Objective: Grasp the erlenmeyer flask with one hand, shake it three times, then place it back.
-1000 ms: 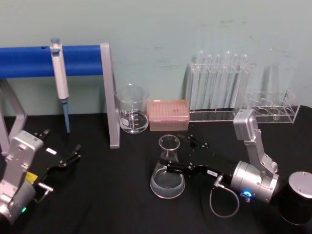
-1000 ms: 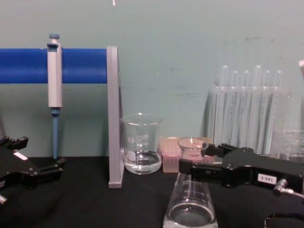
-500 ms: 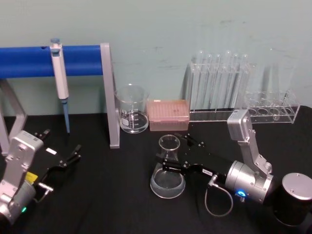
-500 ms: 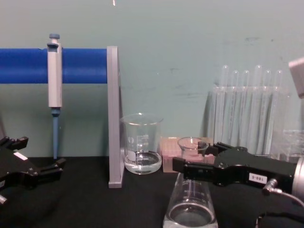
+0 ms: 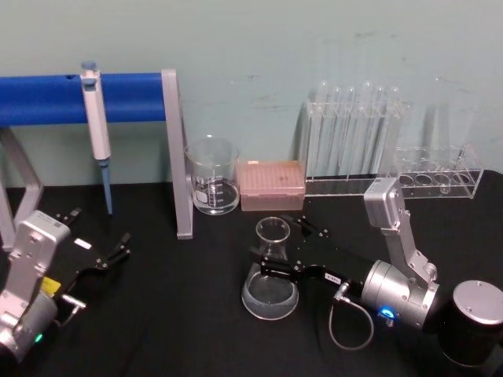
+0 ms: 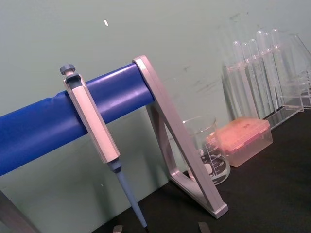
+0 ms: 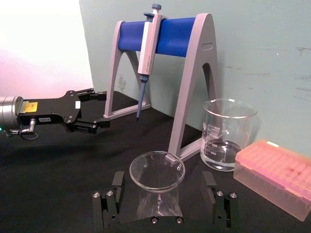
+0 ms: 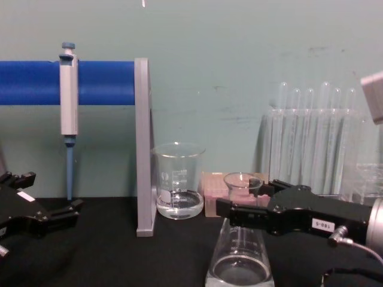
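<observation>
Now your right tool [image 7: 163,180] sits with its jaws spread either side of the neck of the erlenmeyer flask [image 5: 269,292], which stands upright on the black worktop [image 5: 181,314]. Behind it stand a beaker [image 5: 212,177] and a pink tip box [image 5: 271,184]. Your left tool [image 5: 98,229] rests open, well apart at far left.

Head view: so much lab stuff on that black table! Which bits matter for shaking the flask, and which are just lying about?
In the job:
erlenmeyer flask
right gripper, open, straddling the flask's neck

Lying about:
beaker
pipette on its blue stand
pink tip box
test-tube rack
left gripper, parked open at the left
</observation>
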Motion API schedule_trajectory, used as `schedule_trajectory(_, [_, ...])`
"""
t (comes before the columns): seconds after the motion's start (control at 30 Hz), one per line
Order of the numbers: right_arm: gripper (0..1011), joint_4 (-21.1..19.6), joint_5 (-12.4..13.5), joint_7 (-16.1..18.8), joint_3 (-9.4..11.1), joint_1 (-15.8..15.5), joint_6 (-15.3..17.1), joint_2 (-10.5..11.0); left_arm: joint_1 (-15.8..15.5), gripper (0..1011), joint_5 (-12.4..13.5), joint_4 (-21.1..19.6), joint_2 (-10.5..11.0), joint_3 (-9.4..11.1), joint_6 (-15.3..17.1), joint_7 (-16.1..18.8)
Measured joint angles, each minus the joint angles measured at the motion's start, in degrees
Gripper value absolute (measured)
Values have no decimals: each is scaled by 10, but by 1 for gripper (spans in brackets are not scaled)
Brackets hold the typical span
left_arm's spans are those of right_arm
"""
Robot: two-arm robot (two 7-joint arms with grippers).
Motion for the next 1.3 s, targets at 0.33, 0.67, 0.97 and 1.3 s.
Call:
schedule_trajectory(0.33, [1000, 0, 0, 0, 0, 0, 0, 0, 0, 1001, 0, 0, 0, 0, 0, 0])
schedule_trajectory(0.67, [1000, 1, 1, 0, 0, 0, 0, 0, 0, 1001, 0, 0, 0, 0, 0, 0])
schedule_trajectory(0.97, [886, 1, 1, 0, 0, 1, 0, 0, 0, 1001, 0, 0, 0, 0, 0, 0])
schedule_trajectory(1.3, [569, 1, 1, 1, 0, 1, 0, 0, 0, 1001, 0, 0, 0, 0, 0, 0])
